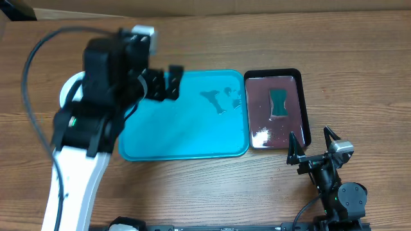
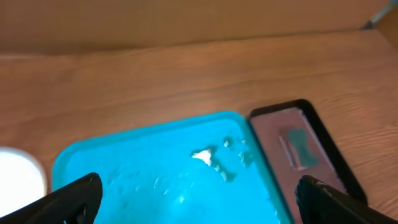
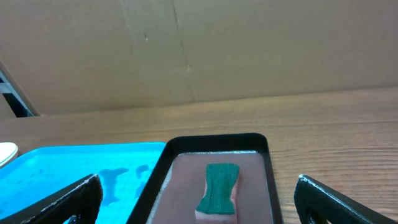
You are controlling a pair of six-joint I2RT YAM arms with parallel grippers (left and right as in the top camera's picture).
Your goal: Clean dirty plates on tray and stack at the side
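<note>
Nearest, the right gripper (image 1: 309, 135) hangs jaws apart just off the black tray (image 1: 304, 109) corner — farther in, the left gripper (image 1: 173, 83), jaws also apart, hovers over the bare wet tray (image 1: 186, 135), and its arm could clip the plates (image 1: 66, 90) stacked just beside the left rim, though open table (image 1: 257, 38) lies beyond.

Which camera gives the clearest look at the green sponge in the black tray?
The right wrist view: the sponge sits close, centred and sharp in the black tray. Overhead shows it whole but small, from above. The left wrist view shows it blurred, off to the right.
</note>
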